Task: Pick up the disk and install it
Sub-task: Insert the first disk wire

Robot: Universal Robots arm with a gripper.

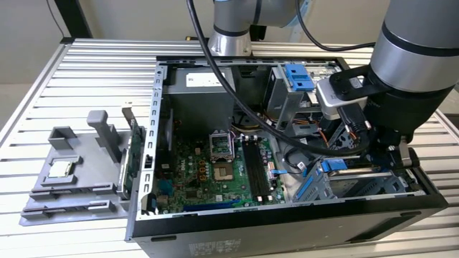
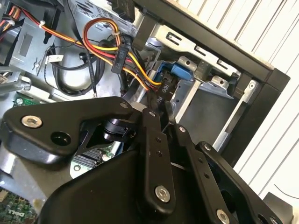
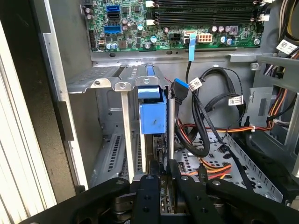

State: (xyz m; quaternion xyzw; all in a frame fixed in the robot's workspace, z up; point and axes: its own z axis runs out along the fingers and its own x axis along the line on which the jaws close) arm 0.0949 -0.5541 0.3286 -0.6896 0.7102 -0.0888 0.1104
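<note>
One arm reaches down into an open PC case (image 1: pixel 287 228) lying on a slatted table (image 1: pixel 79 70). The gripper (image 3: pixel 162 170) sits in the drive cage (image 1: pixel 362 185) at the case's near corner, on the exterior view's right.

1. Pos. of disk: the disk (image 3: pixel 153 116) stands on edge in a cage slot between two upright metal rails, w/ its blue frame end toward the mobo (image 3: pixel 187 28). In the exterior view the blue frame (image 1: pixel 337 165) shows just beside the gripper, on the exterior view's left of it.
2. State of gripper: closed to a thin slit in both wrist views, tips right at the disk's near edge. Whether they pinch that edge: cannot tell.
3. Cabling: a black cable w/ blue plug (image 3: pixel 180 88) hangs just beside the disk. An orange/red/yellow wire bundle (image 2: pixel 105 44) runs near the cage.
4. Misc.: the PSU box (image 1: pixel 201 91) sits at the case's far side. A grey fixture tray (image 1: pixel 72 196) lies outside the case on the exterior view's left, w/ a small square chip (image 1: pixel 61 168) on it.
</note>
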